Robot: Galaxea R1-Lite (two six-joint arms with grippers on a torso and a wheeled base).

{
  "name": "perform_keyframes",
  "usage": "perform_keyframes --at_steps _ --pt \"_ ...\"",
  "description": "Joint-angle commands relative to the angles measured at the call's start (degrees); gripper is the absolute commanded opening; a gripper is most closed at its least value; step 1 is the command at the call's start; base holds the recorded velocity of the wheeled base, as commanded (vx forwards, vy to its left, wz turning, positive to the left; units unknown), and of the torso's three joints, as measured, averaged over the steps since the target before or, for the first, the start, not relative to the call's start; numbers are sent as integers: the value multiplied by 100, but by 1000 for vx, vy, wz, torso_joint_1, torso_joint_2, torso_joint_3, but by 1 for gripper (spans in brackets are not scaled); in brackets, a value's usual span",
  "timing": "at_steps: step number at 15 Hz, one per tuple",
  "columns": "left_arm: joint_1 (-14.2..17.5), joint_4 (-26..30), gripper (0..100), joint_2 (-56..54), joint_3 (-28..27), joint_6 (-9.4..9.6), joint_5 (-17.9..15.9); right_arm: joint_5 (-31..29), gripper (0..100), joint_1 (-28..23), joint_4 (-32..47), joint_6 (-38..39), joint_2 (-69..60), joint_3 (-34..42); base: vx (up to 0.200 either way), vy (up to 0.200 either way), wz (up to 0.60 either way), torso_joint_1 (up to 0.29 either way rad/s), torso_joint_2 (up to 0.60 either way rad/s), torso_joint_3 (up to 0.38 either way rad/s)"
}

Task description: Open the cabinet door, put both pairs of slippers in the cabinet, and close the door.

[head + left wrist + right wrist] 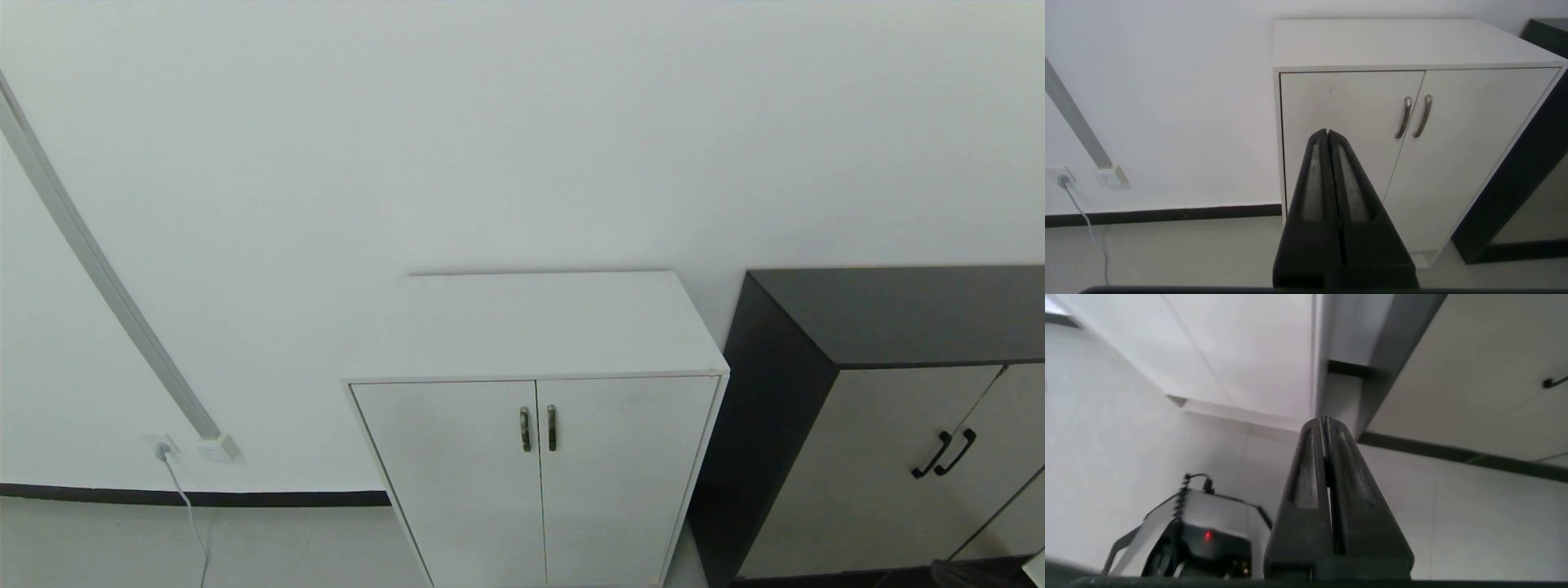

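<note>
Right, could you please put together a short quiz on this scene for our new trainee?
1. True or false: both doors of the white cabinet are shut.
2. What stands to the robot's right of the white cabinet? A) a black cabinet B) a chair C) a table
3. Fill in the gap: the left gripper, seen in front of the white cabinet, is ____ (open or shut).

Key: 1 true; 2 A; 3 shut.
</note>
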Motion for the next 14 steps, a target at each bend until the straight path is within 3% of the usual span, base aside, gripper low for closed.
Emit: perform_keyframes --at_steps 1,5,14 --pt "1 0 0 -1 -9 -1 0 358 0 179 1221 -46 -1786 -39 0 0 0 0 0 0" --pt "1 0 0 -1 0 -1 0 481 0 390 2548 -38 -2885 -276 0 0 0 0 0 0" --pt "1 0 0 -1 -9 -1 0 437 0 197 2865 6 -3781 5 0 0 0 0 0 0"
